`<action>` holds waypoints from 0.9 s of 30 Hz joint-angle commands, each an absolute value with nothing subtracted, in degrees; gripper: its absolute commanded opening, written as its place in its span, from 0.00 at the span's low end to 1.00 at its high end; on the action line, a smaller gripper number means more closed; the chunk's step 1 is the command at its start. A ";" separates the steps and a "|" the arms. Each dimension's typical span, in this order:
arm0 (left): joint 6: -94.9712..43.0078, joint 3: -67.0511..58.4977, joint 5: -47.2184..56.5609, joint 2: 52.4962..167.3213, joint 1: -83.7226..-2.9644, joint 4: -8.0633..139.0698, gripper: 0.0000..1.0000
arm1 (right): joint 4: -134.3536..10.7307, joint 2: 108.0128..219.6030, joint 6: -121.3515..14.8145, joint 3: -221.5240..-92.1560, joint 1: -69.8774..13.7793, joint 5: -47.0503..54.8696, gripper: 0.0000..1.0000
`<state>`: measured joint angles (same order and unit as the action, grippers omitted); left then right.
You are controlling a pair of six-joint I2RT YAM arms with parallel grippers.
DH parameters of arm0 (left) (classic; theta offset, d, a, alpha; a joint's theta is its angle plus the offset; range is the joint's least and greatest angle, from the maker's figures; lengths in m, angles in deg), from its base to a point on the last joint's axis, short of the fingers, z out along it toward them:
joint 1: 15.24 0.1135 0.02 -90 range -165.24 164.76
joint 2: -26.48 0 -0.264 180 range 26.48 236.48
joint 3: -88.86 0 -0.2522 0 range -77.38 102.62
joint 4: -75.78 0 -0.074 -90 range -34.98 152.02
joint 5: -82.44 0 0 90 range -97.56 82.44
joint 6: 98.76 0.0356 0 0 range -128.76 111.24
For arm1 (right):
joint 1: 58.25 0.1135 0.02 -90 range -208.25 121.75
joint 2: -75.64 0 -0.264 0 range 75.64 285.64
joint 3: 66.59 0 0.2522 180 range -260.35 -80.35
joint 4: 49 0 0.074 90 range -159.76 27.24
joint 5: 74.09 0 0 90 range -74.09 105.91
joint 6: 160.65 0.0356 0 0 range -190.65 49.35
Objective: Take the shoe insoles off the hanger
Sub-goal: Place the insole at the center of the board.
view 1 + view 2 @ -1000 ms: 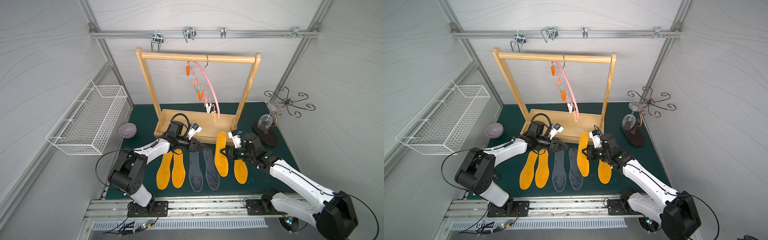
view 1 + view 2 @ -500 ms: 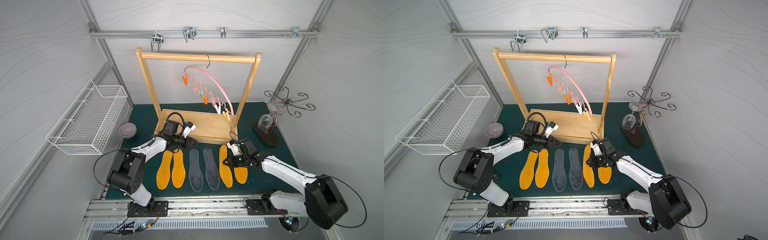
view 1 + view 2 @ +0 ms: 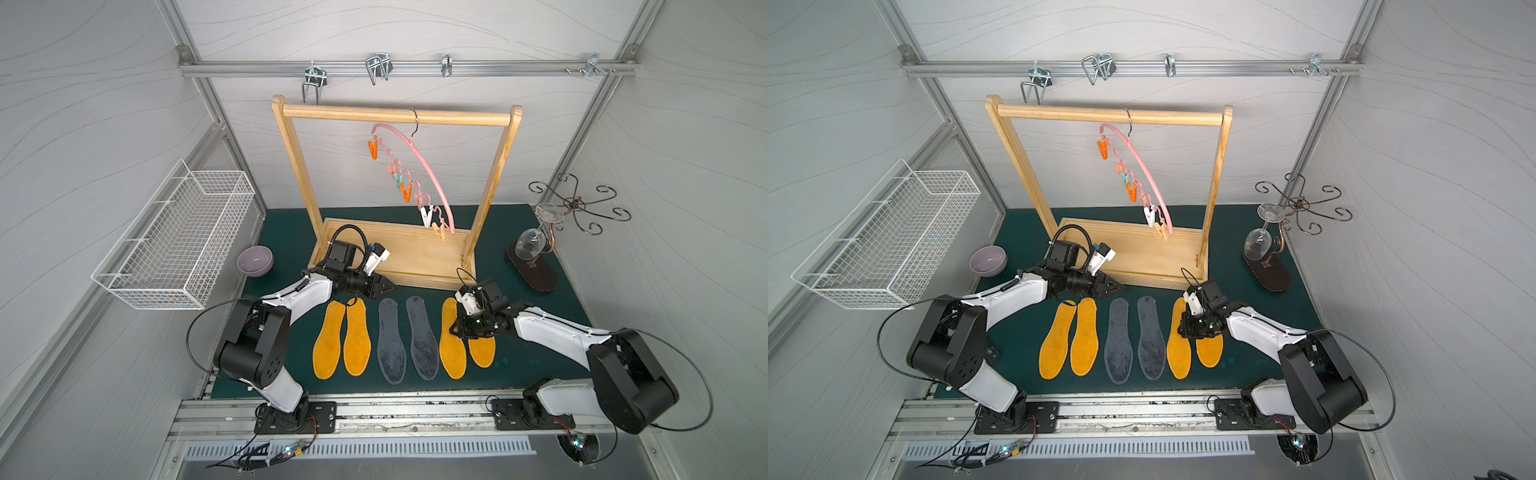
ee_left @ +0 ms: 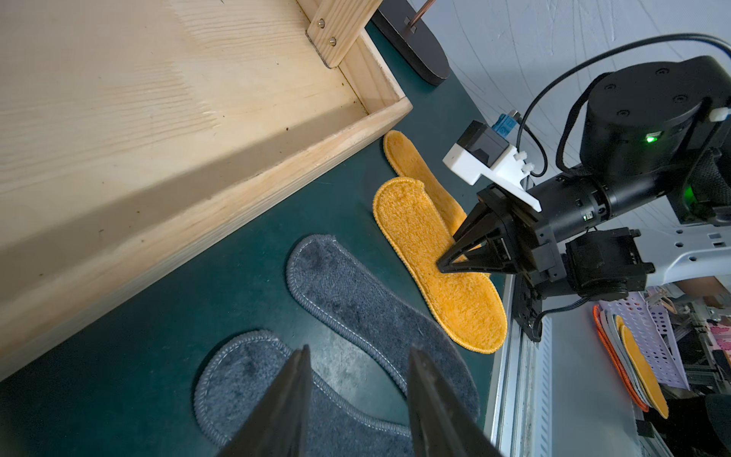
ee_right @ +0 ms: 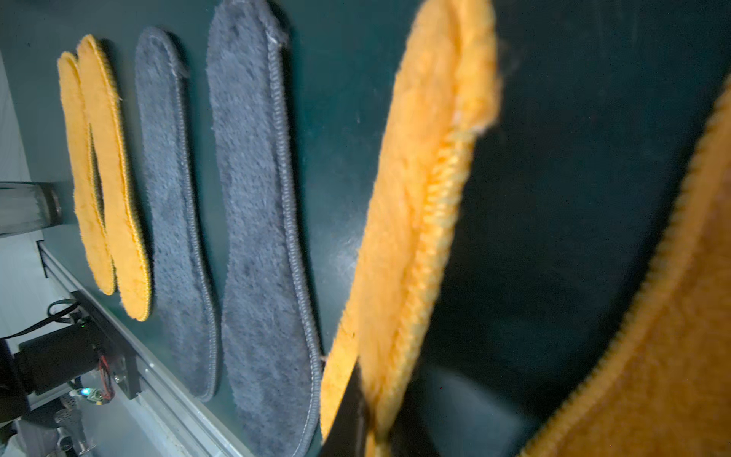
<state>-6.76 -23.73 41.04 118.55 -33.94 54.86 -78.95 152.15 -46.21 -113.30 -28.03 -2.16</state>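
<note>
Six shoe insoles lie in a row on the green mat in both top views: two orange, two dark grey, two orange. The pink hanger hangs from the wooden rack with only small clips on it. My right gripper is low over the fifth insole, shut on its orange edge, which stands slightly raised between the fingers. My left gripper is open and holds nothing. It hovers over the heels of the grey insoles, close to the rack's base.
The wooden rack and its boxed base stand behind the insoles. A white wire basket hangs at the left, with a purple bowl below it. A metal stand with a wine glass is at the right.
My right gripper has brought the orange insole down from a raised tilt to the mat beside the last one. The hanger keeps swinging on the rail. The left gripper has barely moved.
</note>
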 commanded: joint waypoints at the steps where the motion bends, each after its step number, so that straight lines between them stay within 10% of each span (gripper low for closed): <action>1: -5.28 -21.84 40.90 117.17 -33.96 56.18 0.45 | -80.83 153.16 -48.08 -114.86 -28.44 0.30 0.17; 27: 6.65 -19.97 33.19 114.24 -33.70 49.14 0.46 | -76.33 156.52 -44.05 -114.30 -29.77 0.98 0.32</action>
